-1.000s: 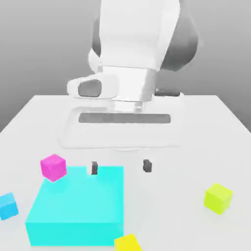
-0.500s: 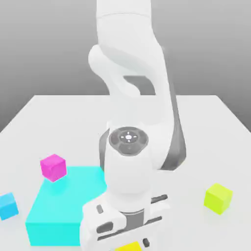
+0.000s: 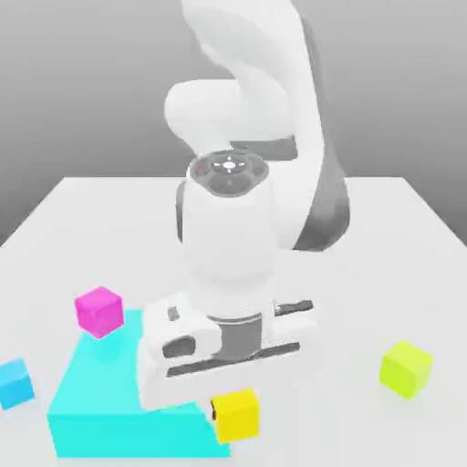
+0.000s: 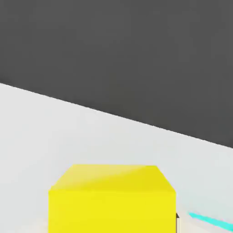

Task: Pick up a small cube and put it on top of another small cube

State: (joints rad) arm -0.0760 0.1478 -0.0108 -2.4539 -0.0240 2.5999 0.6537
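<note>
The small yellow cube (image 3: 237, 418) hangs just under my hand at the front of the table, close to the cyan block's near right corner. My gripper (image 3: 233, 403) is shut on it. In the hand view the yellow cube (image 4: 111, 200) sits close up between the jaws, with a dark fingertip (image 4: 177, 223) at its side. The small magenta-pink cube (image 3: 98, 310) rests toward the exterior view's left, on top of the far left corner of the cyan block, apart from my gripper.
A big cyan block (image 3: 109, 406) lies flat at front left, partly behind my hand. A small light-blue cube (image 3: 14, 381) sits at the far left and a lime cube (image 3: 406, 368) at the right. The white table (image 3: 392, 237) stretches behind.
My hand came down at the table's front, shut on the yellow cube, and has since risen a little with the cube in it. The other cubes have not moved.
</note>
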